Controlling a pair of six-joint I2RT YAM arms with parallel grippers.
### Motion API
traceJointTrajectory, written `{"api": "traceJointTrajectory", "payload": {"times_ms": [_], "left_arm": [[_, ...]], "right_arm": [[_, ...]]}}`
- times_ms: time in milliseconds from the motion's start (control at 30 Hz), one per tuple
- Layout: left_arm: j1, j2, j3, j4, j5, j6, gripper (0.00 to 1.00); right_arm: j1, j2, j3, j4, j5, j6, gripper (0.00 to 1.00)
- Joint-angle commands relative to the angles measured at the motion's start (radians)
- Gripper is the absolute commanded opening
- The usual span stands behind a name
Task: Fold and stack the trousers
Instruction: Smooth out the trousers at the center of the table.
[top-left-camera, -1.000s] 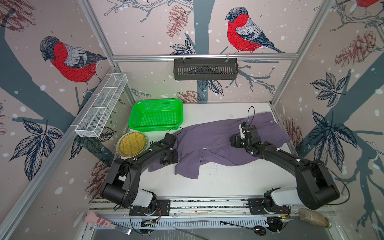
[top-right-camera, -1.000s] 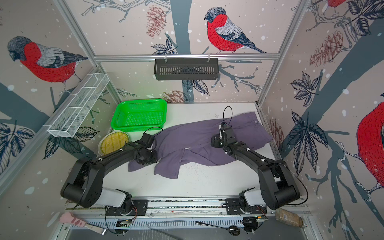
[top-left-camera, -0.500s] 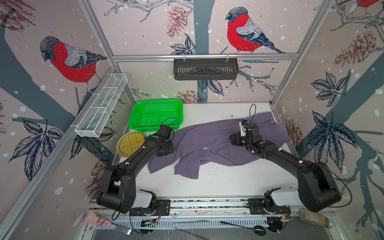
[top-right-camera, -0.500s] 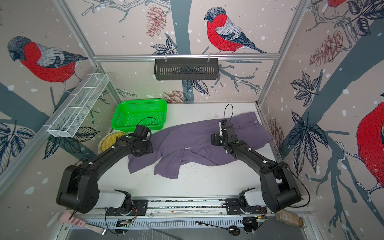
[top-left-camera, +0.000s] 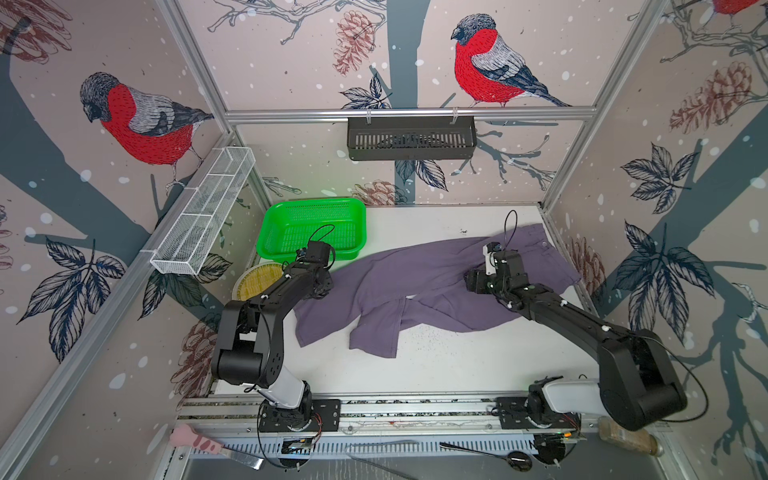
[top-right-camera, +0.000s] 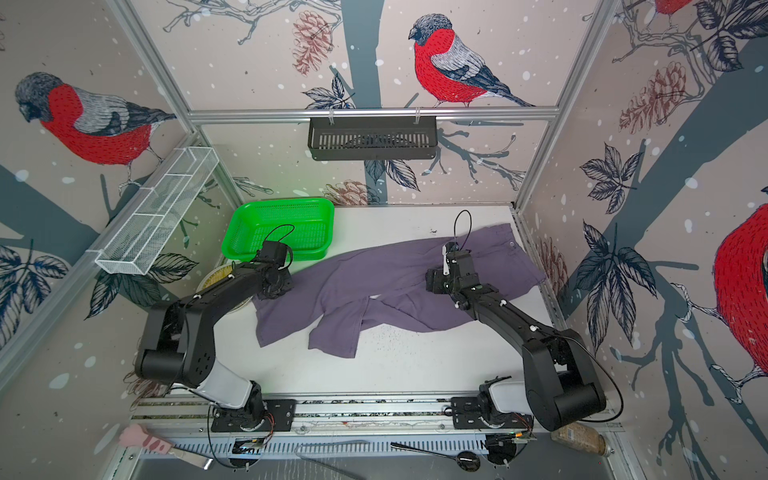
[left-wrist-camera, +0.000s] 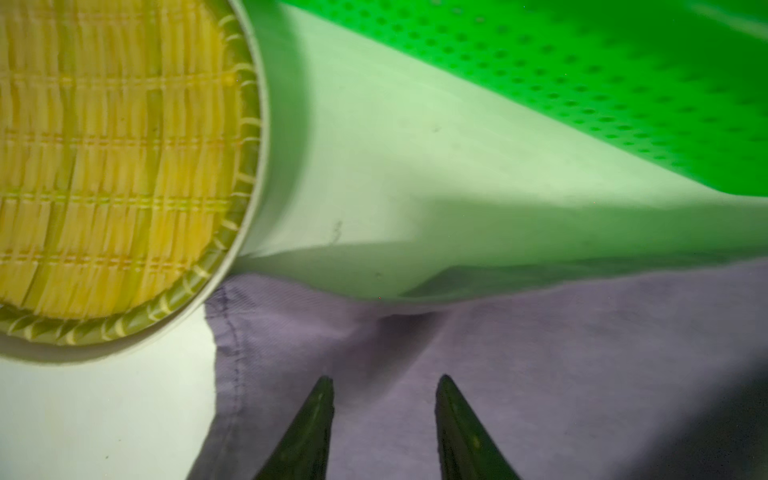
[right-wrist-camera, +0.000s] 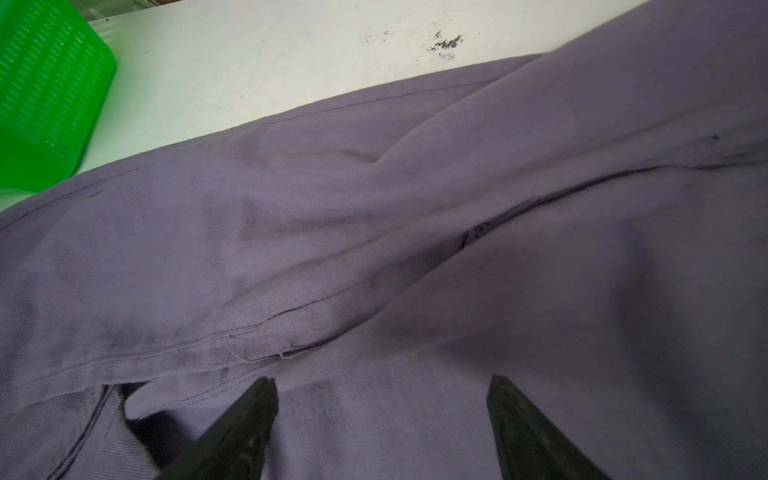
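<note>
Both top views: trousers (top-left-camera: 415, 282) lie unfolded and rumpled across the table (top-left-camera: 436, 365), waistband at the far right corner, legs running toward the left edge. One hem ends just beside the round woven tray (top-left-camera: 255, 280) at the left edge. The other leg bends toward the front edge and its hem sits mid-table. Green basket (top-left-camera: 311, 205) sits at the far left corner, just beyond the trousers, nothing showing in it. Left gripper (top-left-camera: 322, 286) is low over the hem end of the leg near the left edge. Right gripper (top-left-camera: 473, 282) is low over the upper part of the trousers, toward the right edge. Same layout in the second eye: trousers (top-right-camera: 374, 274), left gripper (top-right-camera: 276, 291), right gripper (top-right-camera: 434, 284)

Left wrist: left gripper (left-wrist-camera: 384, 380) has its fingertips a moderate gap apart, so it is open, right over the cloth near the stitched hem. Nothing is pinched between them. Woven tray (left-wrist-camera: 116, 166) touches or slightly overlaps the hem corner. Bare table (left-wrist-camera: 395, 166) separates cloth from green basket (left-wrist-camera: 582, 83)

Right wrist: right gripper (right-wrist-camera: 382, 380) has its fingers spread wide, gripping nothing, just above creased fabric beside a seam. Trousers (right-wrist-camera: 374, 208) fill most of the view, with table (right-wrist-camera: 249, 62) and basket (right-wrist-camera: 41, 91) beyond
</note>
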Motion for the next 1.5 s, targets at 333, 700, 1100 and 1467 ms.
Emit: {"api": "traceJointTrajectory", "payload": {"times_ms": [333, 700, 1100, 1467], "left_arm": [[0.123, -0.017, -0.144, 0.173, 0.052, -0.066, 0.28], [0.143, 0.12, -0.108, 0.207, 0.111, -0.022, 0.28], [0.145, 0.238, 0.047, 0.198, 0.021, 0.057, 0.29], [0.097, 0.212, 0.063, 0.218, -0.004, 0.139, 0.31]], "right_arm": [[-0.01, -0.001, -0.012, 0.019, -0.022, -0.025, 0.82], [-0.015, 0.001, -0.015, 0.021, -0.021, -0.027, 0.82], [-0.027, -0.013, -0.039, 0.017, -0.017, -0.024, 0.82], [-0.058, 0.005, -0.047, 0.026, -0.02, -0.036, 0.82]]}}
